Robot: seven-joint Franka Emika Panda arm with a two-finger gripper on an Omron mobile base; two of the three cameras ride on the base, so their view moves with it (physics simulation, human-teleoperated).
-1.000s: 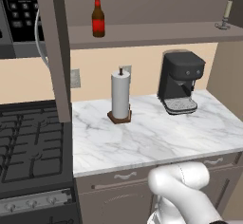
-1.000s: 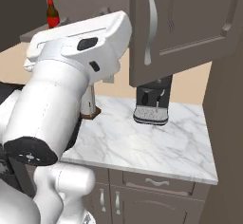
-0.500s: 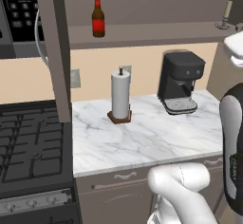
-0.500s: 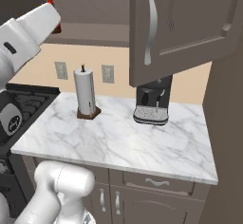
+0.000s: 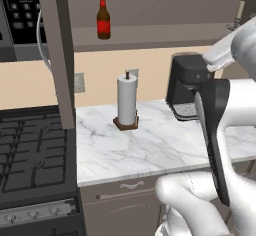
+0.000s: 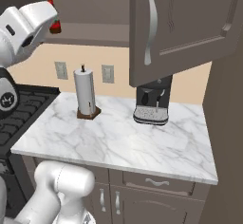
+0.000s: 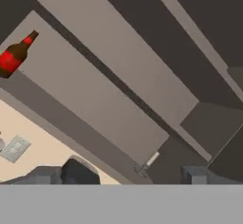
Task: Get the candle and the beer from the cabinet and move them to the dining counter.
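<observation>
The beer (image 5: 103,16), a dark brown bottle with a red label, stands on the left of the open cabinet's shelf (image 5: 165,32). The candle (image 5: 239,11) stands at the shelf's far right, partly behind my arm. In the right base view the beer (image 6: 55,25) peeks out from behind my raised arm. The rolled hand view looks at the shelf from a distance, with the beer (image 7: 14,54) at upper left and the small candle (image 7: 148,162) low in the middle. My gripper (image 7: 118,176) is open and holds nothing. The dining counter is out of view.
A paper-towel roll (image 5: 126,100) and a black coffee machine (image 5: 187,82) stand on the marble worktop (image 5: 150,150). A stove (image 5: 30,150) lies to the left. Open cabinet doors (image 6: 180,28) jut out toward me, one edge (image 5: 57,55) near the stove.
My arm has swung up and across in front of the cabinet, now at the right of the left base view and the upper left of the right base view. The gripper stays open.
</observation>
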